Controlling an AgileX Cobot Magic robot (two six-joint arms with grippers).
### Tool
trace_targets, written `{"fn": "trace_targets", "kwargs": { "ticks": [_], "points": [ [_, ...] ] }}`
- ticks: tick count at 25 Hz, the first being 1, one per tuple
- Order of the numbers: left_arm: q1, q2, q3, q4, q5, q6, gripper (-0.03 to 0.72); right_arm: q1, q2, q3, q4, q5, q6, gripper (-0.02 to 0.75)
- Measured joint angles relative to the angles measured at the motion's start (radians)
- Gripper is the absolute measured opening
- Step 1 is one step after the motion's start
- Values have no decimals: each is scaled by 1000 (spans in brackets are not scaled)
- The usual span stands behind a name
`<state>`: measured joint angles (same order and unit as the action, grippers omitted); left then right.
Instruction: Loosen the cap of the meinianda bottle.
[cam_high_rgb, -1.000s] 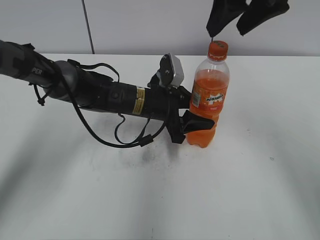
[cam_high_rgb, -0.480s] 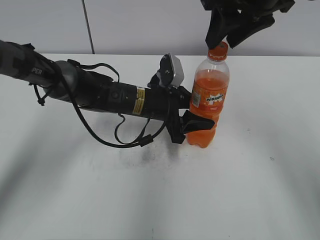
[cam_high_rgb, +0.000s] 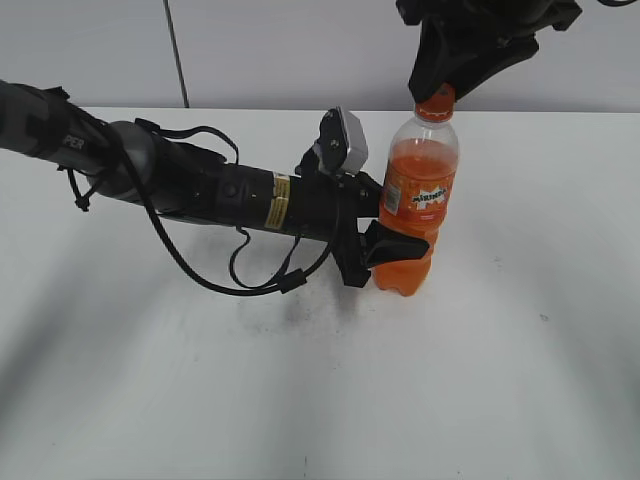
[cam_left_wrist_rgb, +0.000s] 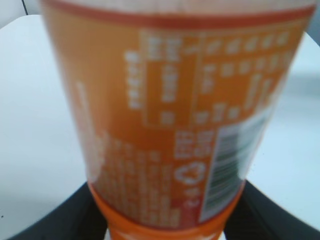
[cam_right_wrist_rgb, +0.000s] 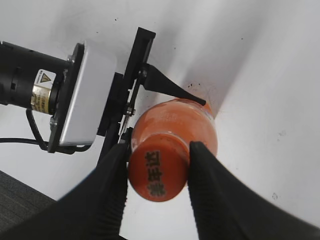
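Observation:
The meinianda bottle (cam_high_rgb: 418, 200) stands upright on the white table, full of orange liquid, with its orange label facing front. My left gripper (cam_high_rgb: 385, 250) is shut on its lower waist from the left. In the left wrist view the bottle's label (cam_left_wrist_rgb: 175, 100) fills the frame, with the black fingers (cam_left_wrist_rgb: 165, 222) on either side of it. My right gripper (cam_high_rgb: 447, 75) has come down from above, and its two black fingers press both sides of the orange cap (cam_high_rgb: 436, 102). The right wrist view shows the cap (cam_right_wrist_rgb: 159, 175), with dark print on top, between the fingers (cam_right_wrist_rgb: 160, 150).
The left arm (cam_high_rgb: 200, 185), with its cables and white wrist camera (cam_high_rgb: 345, 140), lies across the left half of the white table (cam_high_rgb: 500, 380). A grey wall runs behind the table's far edge.
My right gripper has come down from above the bottle onto the cap, and its fingers have closed on it. The left arm and the bottle have not moved.

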<state>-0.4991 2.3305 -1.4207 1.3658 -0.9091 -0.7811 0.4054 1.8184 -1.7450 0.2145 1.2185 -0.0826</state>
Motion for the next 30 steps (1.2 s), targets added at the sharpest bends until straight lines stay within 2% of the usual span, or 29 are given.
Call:
{"fn": "trace_targets", "kwargs": {
  "ticks": [8,11,13,19,21,27,30],
  "points": [
    [0,0,0,1,0,0,393,0,0,12,4,-4,-27,277],
    [0,0,0,1,0,0,393,0,0,12,5,-5,-91,277],
    [0,0,0,1,0,0,393,0,0,12,6,-6,-207,277],
    [0,0,0,1,0,0,393,0,0,12,4,-5,-985,274],
    [0,0,0,2,-1,0,393,0,0,13,5,-1,-1129,274],
    [0,0,0,4,-2,2,393,0,0,13,14,0,-1219,274],
    [0,0,0,4,-2,3,393,0,0,14,14,1,-1211,313]
  ]
}}
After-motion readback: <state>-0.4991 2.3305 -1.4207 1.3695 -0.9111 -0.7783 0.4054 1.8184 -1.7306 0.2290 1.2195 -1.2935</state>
